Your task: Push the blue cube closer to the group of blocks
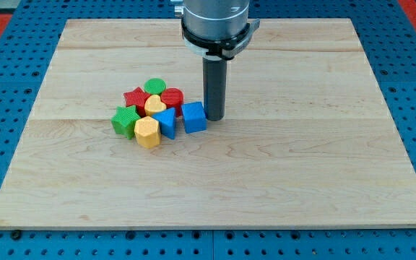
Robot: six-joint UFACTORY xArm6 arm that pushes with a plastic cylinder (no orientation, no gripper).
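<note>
A pale wooden board (266,180), made of glued planks with visible grain and seams, lies on a blue perforated metal base (6,79) and fills most of the view. Above it hangs the arm's grey cylindrical head (215,22), ringed with a black collar, from which one straight dark rod descends. The arm carries no claw, so nothing is gripped; the rod's tip (214,118) rests at board level, touching or just beside the upper right corner of the blue cube (194,117).

The blue cube, ridged matte plastic like the rest, sits just to the view's right of a tight cluster of seven blocks, touching or nearly touching the blue wedge-like block (167,121). Counted by colour, the board holds eight blocks: two blue, two red, two green, two yellow. To the cube's left lie a yellow hexagonal block (147,133), a green block of star-like outline (125,120) and a yellow heart-like block (155,105). Farther up and left of the cube sit a red star-like block (134,97), a red rounded block (172,96) and a green rounded block (154,87).
</note>
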